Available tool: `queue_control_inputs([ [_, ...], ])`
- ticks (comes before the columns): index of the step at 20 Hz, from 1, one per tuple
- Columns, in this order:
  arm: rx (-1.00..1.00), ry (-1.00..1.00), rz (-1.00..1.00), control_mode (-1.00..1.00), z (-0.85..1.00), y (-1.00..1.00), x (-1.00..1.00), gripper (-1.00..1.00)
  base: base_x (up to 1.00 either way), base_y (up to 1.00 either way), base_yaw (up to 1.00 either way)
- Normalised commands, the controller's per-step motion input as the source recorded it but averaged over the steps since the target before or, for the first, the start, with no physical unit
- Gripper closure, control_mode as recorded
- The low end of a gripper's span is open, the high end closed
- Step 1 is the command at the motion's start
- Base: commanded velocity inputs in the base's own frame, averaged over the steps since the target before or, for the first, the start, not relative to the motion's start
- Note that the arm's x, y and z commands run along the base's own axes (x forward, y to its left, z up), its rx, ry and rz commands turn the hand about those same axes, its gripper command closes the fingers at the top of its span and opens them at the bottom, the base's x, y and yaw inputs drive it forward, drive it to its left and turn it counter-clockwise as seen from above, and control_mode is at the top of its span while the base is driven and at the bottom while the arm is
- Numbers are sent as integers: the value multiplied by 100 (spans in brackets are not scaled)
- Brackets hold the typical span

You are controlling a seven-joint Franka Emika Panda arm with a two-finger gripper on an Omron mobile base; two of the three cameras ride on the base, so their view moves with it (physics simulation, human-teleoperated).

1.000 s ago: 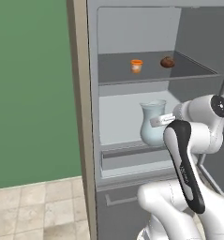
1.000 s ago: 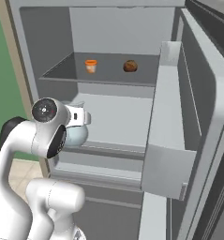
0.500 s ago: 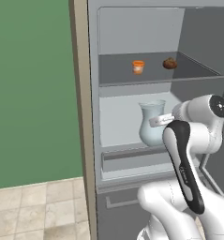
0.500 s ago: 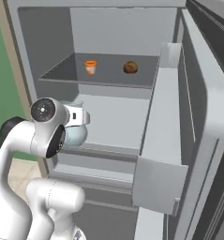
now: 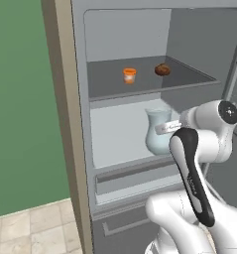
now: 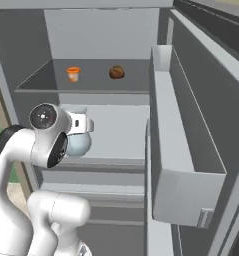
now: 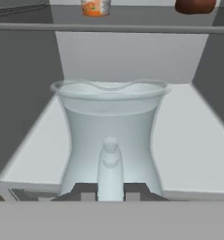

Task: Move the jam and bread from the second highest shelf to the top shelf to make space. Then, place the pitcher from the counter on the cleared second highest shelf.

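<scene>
Still the claw point(image 7: 110, 191) stays clamped on the pitcher point(image 7: 110, 136), though the fridge has shifted in view.

1. The pitcher point(image 5: 157, 130) was partly covered by the robot's white arm in the left base view; part of its right side could not be seen.
2. In the right base view, the arm's round joint hid most of the pitcher, leaving its rim and part of its belly.
3. In the hand view, the jam point(image 7: 95, 7) and the bread point(image 7: 195, 6) were cut off by the top edge.
4. The gripper point(image 7: 110, 191) showed just its dark tips; contact with the pitcher's handle was unclear.
</scene>
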Motion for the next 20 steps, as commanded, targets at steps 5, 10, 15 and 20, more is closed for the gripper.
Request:
queue_control_inputs([
  [5,0,0,0,100,0,0,0,100,4,0,-33],
  [10,-2,-1,-10,-100,-23,0,0,100,0,0,-10],
  [15,0,0,-1,-100,-43,0,1,100,0,0,0],
  [20,0,0,0,-100,-34,0,9,100,0,0,0],
])
